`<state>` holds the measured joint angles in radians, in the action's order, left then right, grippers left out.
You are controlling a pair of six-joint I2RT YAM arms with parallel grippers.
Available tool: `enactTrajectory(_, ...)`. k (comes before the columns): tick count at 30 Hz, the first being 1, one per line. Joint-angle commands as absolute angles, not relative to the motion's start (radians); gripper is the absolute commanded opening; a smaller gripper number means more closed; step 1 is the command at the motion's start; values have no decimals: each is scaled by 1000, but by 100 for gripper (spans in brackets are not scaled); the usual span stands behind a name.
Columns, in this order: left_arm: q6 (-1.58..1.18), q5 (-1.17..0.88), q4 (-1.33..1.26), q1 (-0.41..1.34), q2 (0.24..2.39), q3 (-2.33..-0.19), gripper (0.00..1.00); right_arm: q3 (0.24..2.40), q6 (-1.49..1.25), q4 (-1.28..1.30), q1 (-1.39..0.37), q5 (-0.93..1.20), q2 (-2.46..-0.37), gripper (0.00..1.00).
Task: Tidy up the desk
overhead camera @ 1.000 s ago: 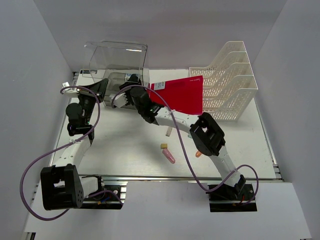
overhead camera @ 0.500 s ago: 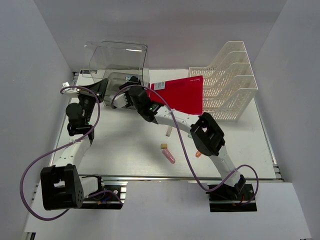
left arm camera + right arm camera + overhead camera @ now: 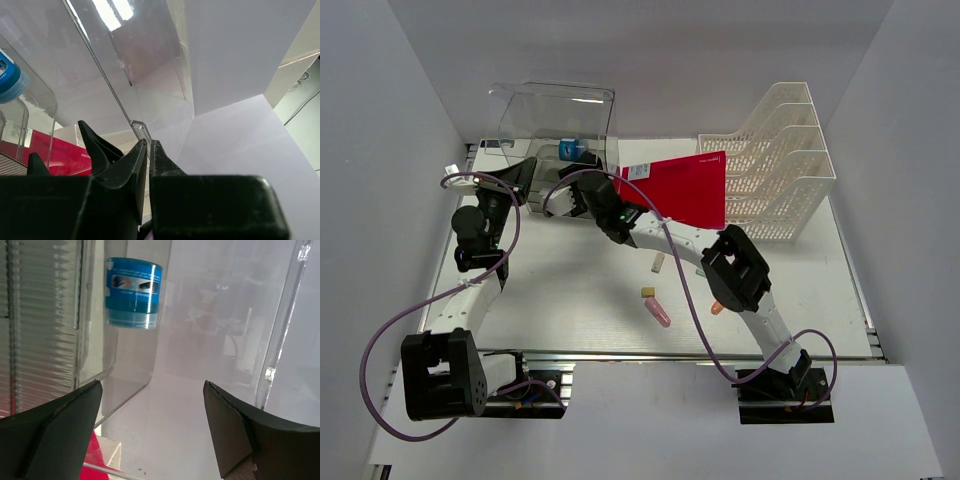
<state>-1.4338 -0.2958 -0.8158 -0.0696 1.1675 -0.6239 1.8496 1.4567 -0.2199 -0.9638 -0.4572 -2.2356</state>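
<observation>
Looking down on the desk (image 3: pixel 570 300): it lies flat under both arms, filling the middle of the top view. Its long axis runs left to right, and the silver rail (image 3: pixel 650 354) sits along the near long edge by the arm bases.

Both arms reach for the far left corner, where the clear drawer box (image 3: pixel 555 115) stands. And there's the change: a blue roll (image 3: pixel 134 292) now shows inside that box, where a second ago the dark fingers covered that spot. The right gripper (image 3: pixel 152 387) has let go. Its jaws are spread wide with nothing between them, wider than they stood a moment ago, and the roll sits beyond them behind the clear wall.

The left gripper (image 3: pixel 148 145) hasn't budged. Its jaws are clenched almost together on the thin edge of a clear panel of the box (only a sliver of gap shows between the tips).

Elsewhere nothing has shifted. The red folder (image 3: pixel 685 190) leans at the far edge against the mesh file rack (image 3: pixel 785 150) in the far right corner. A pink tube (image 3: pixel 658 310) lies mid-desk, towards the near edge.
</observation>
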Motion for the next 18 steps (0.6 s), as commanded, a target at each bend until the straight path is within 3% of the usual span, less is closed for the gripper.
enactTrajectory(1,-1437,-299,-848,-66,1123,-666,4,1824,1413,-216,-969,-422,-2138,85)
enactTrajectory(5,-1437,-298,-850,-66,1124,-666,4,1796,1355,-158,-973,-348,-2086,71)
enactTrajectory(8,-1437,-298,-850,-66,1124,-669,4,1769,1324,-88,-977,-270,-2040,53)
enactTrajectory(13,-1437,-298,-848,-66,1126,-669,3,1635,1359,-153,-996,-219,-1950,40)
enactTrajectory(16,-1437,-296,-848,-66,1126,-667,4,1574,1364,-131,-1017,-186,-1911,10)
enactTrajectory(18,-1437,-295,-847,-66,1123,-664,3,1525,1373,-92,-1026,-160,-1873,0)
